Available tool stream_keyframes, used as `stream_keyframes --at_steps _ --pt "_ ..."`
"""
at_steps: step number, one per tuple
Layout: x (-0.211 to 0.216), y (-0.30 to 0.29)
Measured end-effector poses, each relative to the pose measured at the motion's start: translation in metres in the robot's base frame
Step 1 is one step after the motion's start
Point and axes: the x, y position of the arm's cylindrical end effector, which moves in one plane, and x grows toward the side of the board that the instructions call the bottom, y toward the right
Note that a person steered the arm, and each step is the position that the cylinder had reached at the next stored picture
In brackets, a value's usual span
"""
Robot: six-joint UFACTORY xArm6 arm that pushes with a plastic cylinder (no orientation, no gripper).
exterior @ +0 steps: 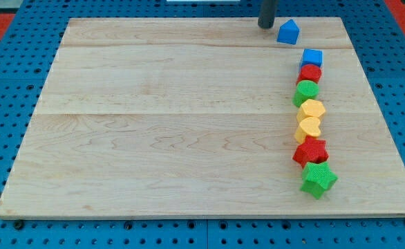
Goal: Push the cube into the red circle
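Nearest the view's bottom sits a green star [318, 180], then a red star [309, 151], two yellow blocks [311, 119], a green circle [306, 91], the red circle [310, 72] and the blue cube [312, 57], each touching the next. Farther up lies a blue triangle [288, 32], and just left of it my tip [266, 25], which has no fingers to open or close. The cube looks already against the red circle; I judge the push nearly done, needing at most a short nudge downward.

Blue triangular block [288, 32] just beside my tip [265, 26], view's right. Farther off, toward the view's bottom: green round block [306, 92], yellow hexagon [313, 109], yellow heart [308, 127], red star [310, 151], green star [318, 179]. Wooden tabletop [175, 124].
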Motion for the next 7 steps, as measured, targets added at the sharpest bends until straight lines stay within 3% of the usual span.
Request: stream_keyframes --at_steps 1,2,7 --pt "0.005 0.018" --pt "0.038 0.046" --pt "0.049 0.12"
